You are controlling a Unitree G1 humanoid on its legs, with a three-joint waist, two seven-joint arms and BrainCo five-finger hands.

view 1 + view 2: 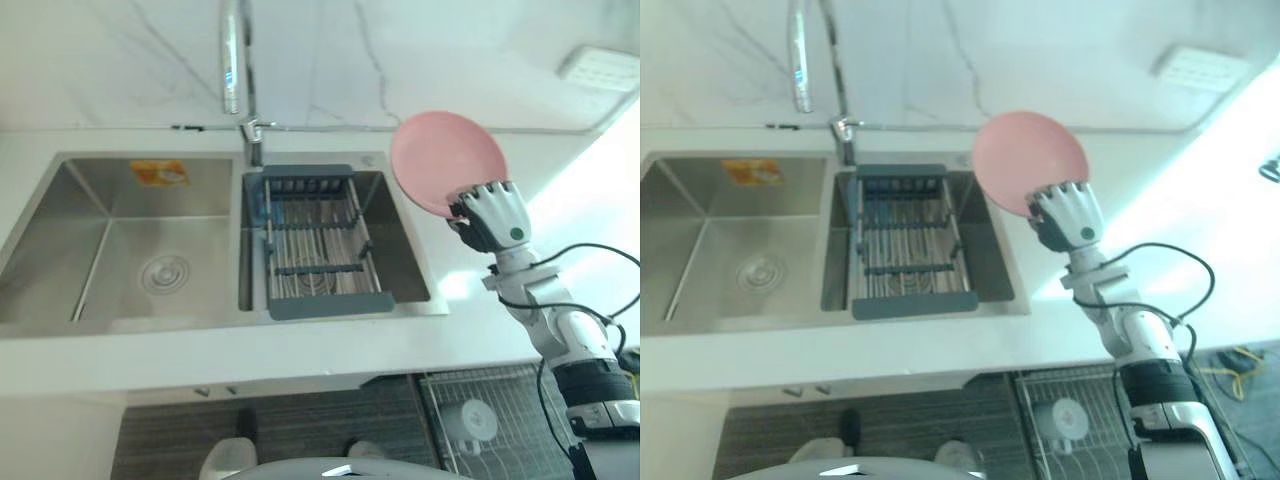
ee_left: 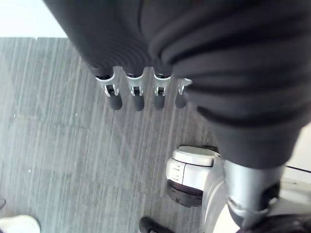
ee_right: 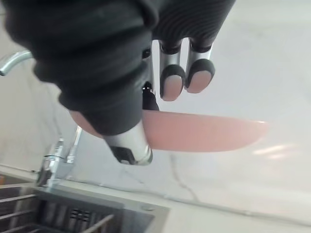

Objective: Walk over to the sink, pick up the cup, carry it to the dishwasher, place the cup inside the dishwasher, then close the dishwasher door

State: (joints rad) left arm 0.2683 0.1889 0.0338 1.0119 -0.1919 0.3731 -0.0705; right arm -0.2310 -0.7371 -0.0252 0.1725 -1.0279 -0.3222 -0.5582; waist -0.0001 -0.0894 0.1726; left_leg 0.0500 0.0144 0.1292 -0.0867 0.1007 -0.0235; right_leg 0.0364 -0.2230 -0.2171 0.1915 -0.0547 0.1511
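The pick-up looks done, though what the right robot hand (image 1: 492,212) holds is a pink plate (image 1: 445,160), not a cup. Its fingers curl over one face of the rim and the thumb presses the other, so the plate is pinched and held in the air above the desk (image 1: 300,345), just to the right of the sink (image 1: 60,200). The carry, the placing and the door closing are all left to do. The dishwasher rack (image 1: 505,395) shows low on the robot's right, below the desk edge, pulled out with a white round item (image 1: 478,420) already in it, so the plate probably has to go down and past that edge. A grey drainer basket (image 1: 320,245) sits in the right basin, and the faucet (image 1: 233,60) rises behind it, well apart from the plate. The left robot hand (image 2: 141,92) hangs over the floor (image 2: 58,145) with its fingers straight, holding nothing.
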